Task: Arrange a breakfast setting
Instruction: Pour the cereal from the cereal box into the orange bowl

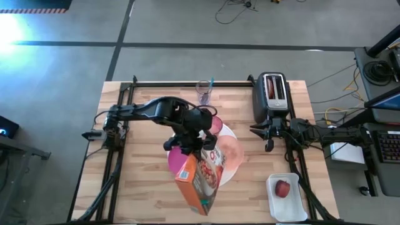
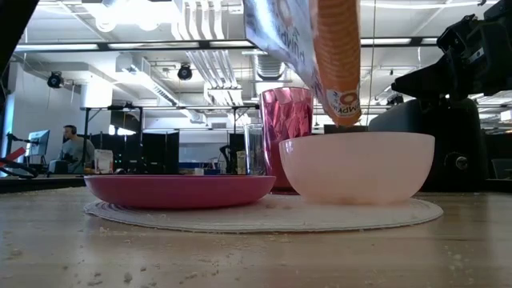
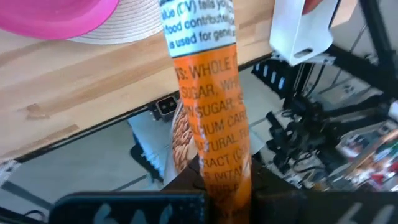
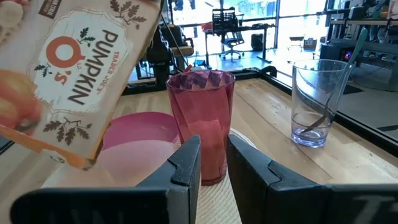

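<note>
My left gripper (image 1: 190, 150) is shut on an orange cereal box (image 1: 200, 178), held tilted in the air; its lower corner (image 2: 344, 112) hangs above the translucent peach bowl (image 2: 356, 166). Bowl, magenta plate (image 2: 180, 190) and pink tumbler (image 4: 200, 118) stand on the round white placemat (image 2: 264, 214). A clear glass (image 4: 317, 102) at the table's far edge holds the teal-handled spoon. A red fruit (image 1: 283, 188) lies in a white tray. My right gripper (image 4: 211, 168) waits by the toaster, its fingers slightly apart with nothing between them. What is inside the bowl is hidden. My left gripper pinches the cereal box between its two fingers, shut on a thin edge or flap, with the narrow orange side panel (image 3: 225, 174) facing the wrist. The fingers slant down from the table's left. The box is lifted clear and tilted above the bowl and plate.
A black toaster (image 1: 272, 97) stands at the far right, just beyond my right gripper. The white tray (image 1: 289, 203) sits at the near right corner. Black frame rails (image 1: 187, 83) run along the table's far edge and sides. Bare wood lies at the near left.
</note>
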Robot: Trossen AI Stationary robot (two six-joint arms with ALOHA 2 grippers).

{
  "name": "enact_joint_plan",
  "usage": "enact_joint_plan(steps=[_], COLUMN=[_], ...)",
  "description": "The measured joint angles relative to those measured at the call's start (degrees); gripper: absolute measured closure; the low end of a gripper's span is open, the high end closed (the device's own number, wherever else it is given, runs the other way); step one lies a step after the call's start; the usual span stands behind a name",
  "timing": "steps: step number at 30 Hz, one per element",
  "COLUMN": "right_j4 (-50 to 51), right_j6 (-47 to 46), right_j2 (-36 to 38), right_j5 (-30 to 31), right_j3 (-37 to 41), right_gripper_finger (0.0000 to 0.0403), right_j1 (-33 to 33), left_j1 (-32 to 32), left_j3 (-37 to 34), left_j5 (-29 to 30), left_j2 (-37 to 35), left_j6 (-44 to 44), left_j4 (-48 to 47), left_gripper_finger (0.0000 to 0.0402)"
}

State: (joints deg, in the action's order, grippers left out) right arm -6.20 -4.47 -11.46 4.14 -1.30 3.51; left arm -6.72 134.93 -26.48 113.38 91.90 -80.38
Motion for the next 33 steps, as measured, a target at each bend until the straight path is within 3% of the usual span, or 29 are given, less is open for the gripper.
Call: enact_joint_plan(steps=[16, 33], right_j4=[0.00, 0.00], right_j6=[0.00, 0.00], right_j2=[0.00, 0.02], right_j5=[-0.02, 0.00], right_j3=[0.00, 0.00], right_gripper_finger=[0.0335, 0.0335], right_j1=[0.00, 0.00], left_j1=[0.57, 0.86], left_j3=[-0.11, -1.54], left_j5=[1.31, 0.50], left_j2=[0.00, 0.04], left_j6=[10.58, 15.63], left_j4=[3.87, 7.27], left_gripper_finger=[0.0401, 0.0402])
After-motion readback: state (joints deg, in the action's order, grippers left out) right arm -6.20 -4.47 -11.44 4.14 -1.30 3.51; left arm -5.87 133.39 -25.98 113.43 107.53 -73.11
